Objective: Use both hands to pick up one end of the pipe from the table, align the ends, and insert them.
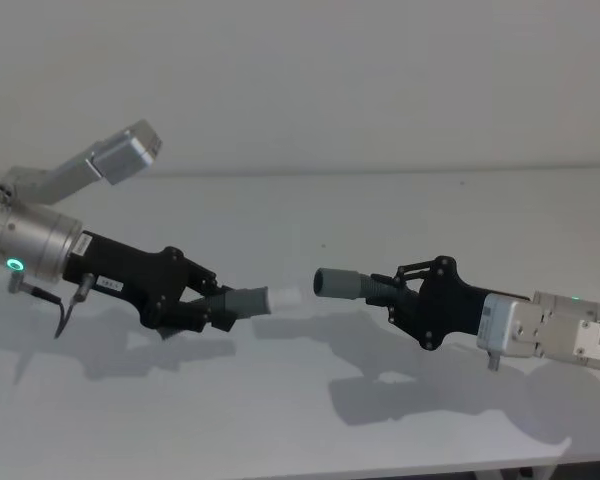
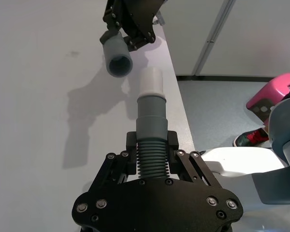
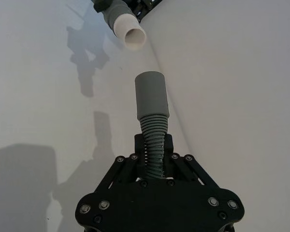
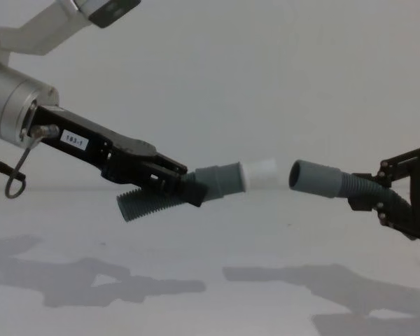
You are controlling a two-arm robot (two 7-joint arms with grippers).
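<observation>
Chest view: tip (image 4: 260, 173) near mouth (image 4: 298, 175)

- White label (image 4: 73, 141) on the black housing behind the left gripper (image 4: 186, 184), chest view: reads "183-1";
- Same label, head view: too small to read.

Chest view cuts my right gripper (image 4: 362, 194) off at the right edge, wrist gone. In the left wrist view the white-tipped hose piece (image 2: 151, 116) runs under my left gripper (image 2: 152, 143), rear end hidden. Same for the hollow-mouthed hose piece (image 3: 152, 99) in the right wrist view. Label (image 1: 108, 284) on the left gripper is too small to read in the head view.
</observation>
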